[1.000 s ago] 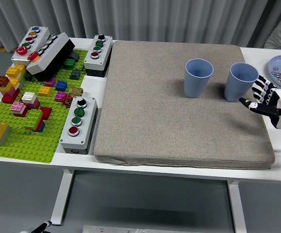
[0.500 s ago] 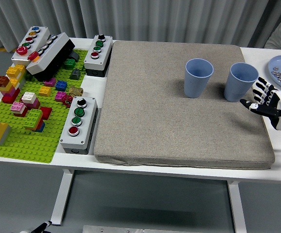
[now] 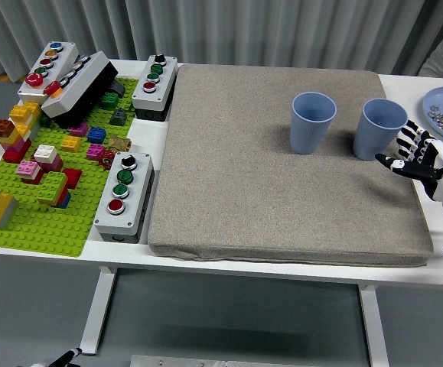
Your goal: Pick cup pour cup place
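Cups are both sitting upright on the grey mat point(image 3: 282, 191) in the upper right of the frame, so basically nothing's done yet. I'm holding my right hand point(image 3: 424, 159) just beside the right cup point(image 3: 380, 128), fingers spread and gripping nothing. The left cup point(image 3: 313, 122) is waiting nearby. Grab, pour and set-down are all looking like they're ahead of me.

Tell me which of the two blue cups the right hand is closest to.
The right-hand blue cup, near the mat's right edge; the right hand sits open just beside it. The other blue cup stands farther left.
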You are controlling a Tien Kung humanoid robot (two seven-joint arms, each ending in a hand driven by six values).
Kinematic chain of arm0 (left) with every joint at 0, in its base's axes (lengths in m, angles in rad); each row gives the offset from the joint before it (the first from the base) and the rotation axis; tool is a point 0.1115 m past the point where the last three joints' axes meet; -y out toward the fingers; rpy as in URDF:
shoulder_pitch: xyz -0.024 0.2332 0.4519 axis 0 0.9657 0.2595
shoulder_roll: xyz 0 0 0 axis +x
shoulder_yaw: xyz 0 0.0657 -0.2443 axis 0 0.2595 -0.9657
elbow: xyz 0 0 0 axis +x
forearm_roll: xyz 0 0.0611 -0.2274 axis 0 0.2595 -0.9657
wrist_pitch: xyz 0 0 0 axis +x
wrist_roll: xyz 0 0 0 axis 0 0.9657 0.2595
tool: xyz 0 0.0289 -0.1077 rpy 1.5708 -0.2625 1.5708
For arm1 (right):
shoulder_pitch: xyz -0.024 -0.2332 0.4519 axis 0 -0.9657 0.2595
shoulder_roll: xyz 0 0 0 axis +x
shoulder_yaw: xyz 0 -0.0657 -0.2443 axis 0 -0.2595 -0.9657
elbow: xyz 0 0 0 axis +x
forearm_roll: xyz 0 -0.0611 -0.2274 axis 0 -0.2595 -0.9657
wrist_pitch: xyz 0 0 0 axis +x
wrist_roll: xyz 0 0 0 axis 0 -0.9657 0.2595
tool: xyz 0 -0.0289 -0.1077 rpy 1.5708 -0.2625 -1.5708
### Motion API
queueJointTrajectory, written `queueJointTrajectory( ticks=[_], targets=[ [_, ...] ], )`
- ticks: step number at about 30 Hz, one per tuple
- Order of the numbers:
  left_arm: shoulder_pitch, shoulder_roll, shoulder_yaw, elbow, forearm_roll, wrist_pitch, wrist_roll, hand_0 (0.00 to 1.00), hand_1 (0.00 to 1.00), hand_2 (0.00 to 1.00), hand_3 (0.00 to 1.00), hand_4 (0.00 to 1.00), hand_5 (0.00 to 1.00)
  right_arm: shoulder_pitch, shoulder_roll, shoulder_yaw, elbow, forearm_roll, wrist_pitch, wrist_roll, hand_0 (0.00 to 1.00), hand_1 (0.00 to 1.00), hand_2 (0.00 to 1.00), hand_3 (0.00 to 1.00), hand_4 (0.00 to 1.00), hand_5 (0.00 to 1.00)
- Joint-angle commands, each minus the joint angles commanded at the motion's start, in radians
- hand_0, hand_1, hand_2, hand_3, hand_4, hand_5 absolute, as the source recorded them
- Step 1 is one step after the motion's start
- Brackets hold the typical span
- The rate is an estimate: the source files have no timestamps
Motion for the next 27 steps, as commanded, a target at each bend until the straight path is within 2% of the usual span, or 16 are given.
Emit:
queueJointTrajectory(
  ticks=[16, 27],
  targets=[
    [0.000, 0.002, 0.007, 0.000, -0.002, 0.000, -0.001, 0.832, 0.833, 0.874, 0.806, 0.643, 0.998, 0.046, -0.002, -0.026, -0.033, 0.005, 0.007, 0.001, 0.994, 0.967, 0.998, 0.998, 0.898, 0.294],
    [-0.008, 0.003, 0.011, 0.000, -0.004, -0.001, -0.001, 0.834, 0.833, 0.874, 0.806, 0.643, 0.998, 0.082, 0.012, -0.036, -0.054, 0.011, 0.009, 0.004, 0.993, 0.968, 0.998, 0.998, 0.896, 0.299]
  ],
)
